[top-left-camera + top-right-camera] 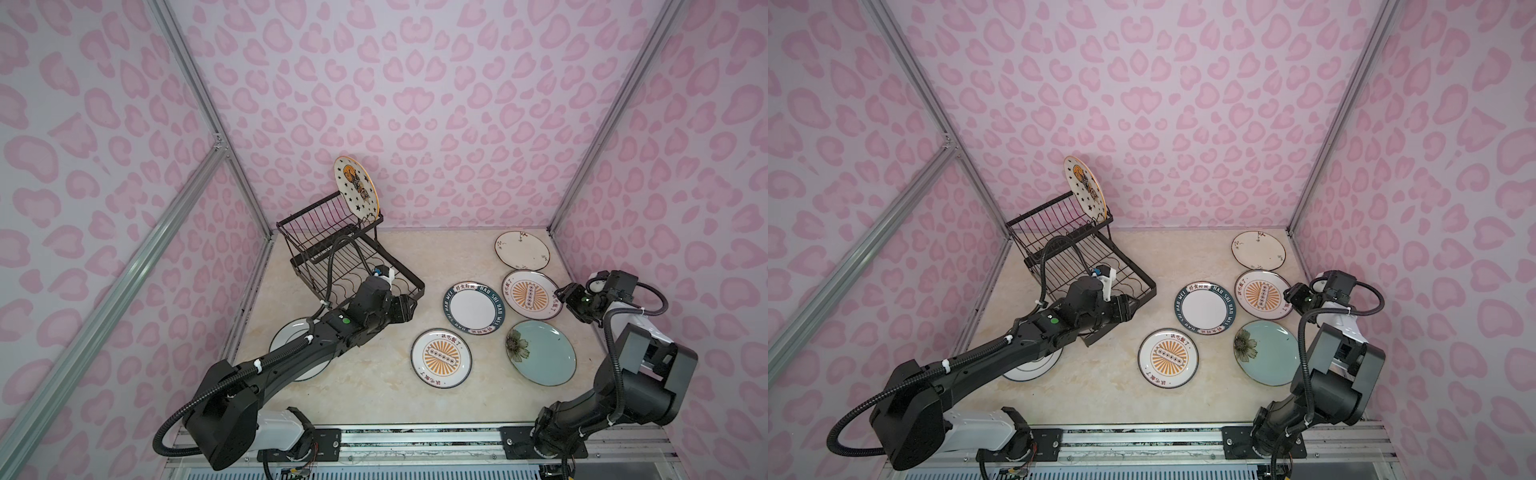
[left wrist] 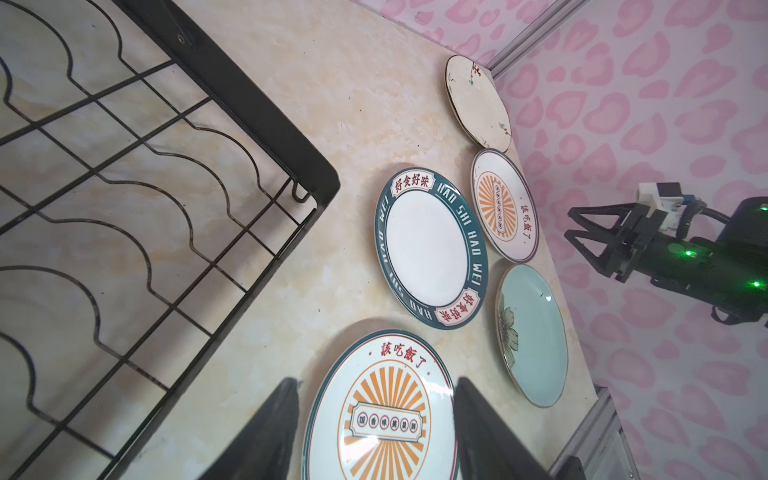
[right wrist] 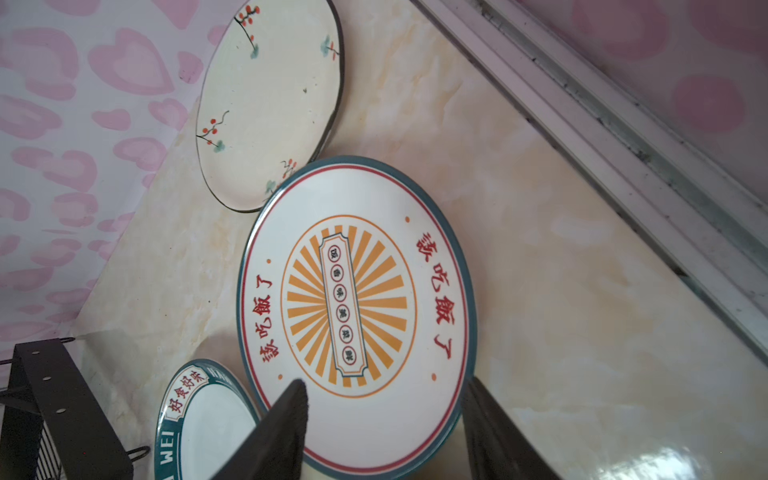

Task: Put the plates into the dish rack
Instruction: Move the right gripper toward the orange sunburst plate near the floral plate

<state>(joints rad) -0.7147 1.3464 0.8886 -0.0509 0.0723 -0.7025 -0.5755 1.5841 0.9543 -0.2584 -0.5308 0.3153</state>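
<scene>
One star plate (image 1: pixel 356 188) stands in the dish rack (image 1: pixel 320 226), six lie on the bench (image 1: pixel 374 399) beside it; we judge a pick is in hand, our right hand (image 1: pixel 562 296), part open and empty like our left hand (image 1: pixel 409 308), needing to straddle the rim of the farther sunburst plate (image 1: pixel 531 300).

Black wire for the dish rack (image 2: pixel 253 104). White with black stars and an orange centre on the star plate (image 1: pixel 356 189). Orange rays, red characters and a teal edge on the near sunburst plate (image 1: pixel 441 358) and the far sunburst plate (image 1: pixel 531 294). Dark teal band with white letters on the lettered plate (image 1: pixel 473 306). Pale blue-green with a dark flower on the blue-green plate (image 1: pixel 544 353). Red berries on the cream plate (image 1: pixel 521 250). Marbled beige counter (image 1: pixel 374 395). Pink blotches on the walls (image 1: pixel 415 104).
</scene>
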